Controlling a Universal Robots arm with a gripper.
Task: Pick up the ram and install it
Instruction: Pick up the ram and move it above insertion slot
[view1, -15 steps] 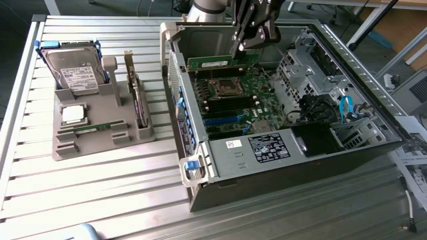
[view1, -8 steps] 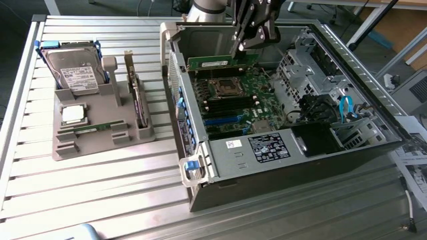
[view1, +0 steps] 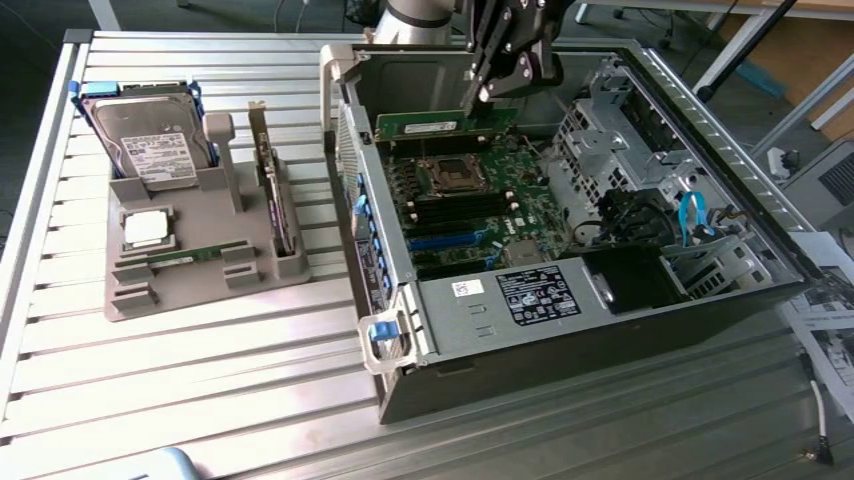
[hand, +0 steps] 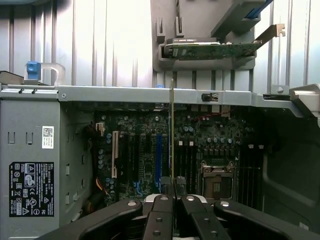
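Ribbed metal table (view1: 200, 390) carrying an open computer case (view1: 574, 345) laid on its side, motherboard (view1: 467, 205) exposed. Beside it, a grey holder (view1: 200, 297) with hard drive (view1: 158, 145) and expansion card (view1: 275, 200). The gripper (view1: 497, 98), fingers clamped on the ram (view1: 434, 126), holds it on edge above the motherboard, long axis roughly level and extending toward the exterior view's left.

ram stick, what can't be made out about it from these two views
Ram, exterior view: part of it is covered by the gripper; its label print is too small to read.
Wrist view: the ram is seen edge-on, so its chips and label are hidden.
Which of the memory slots it lines up with: cannot tell from either view.
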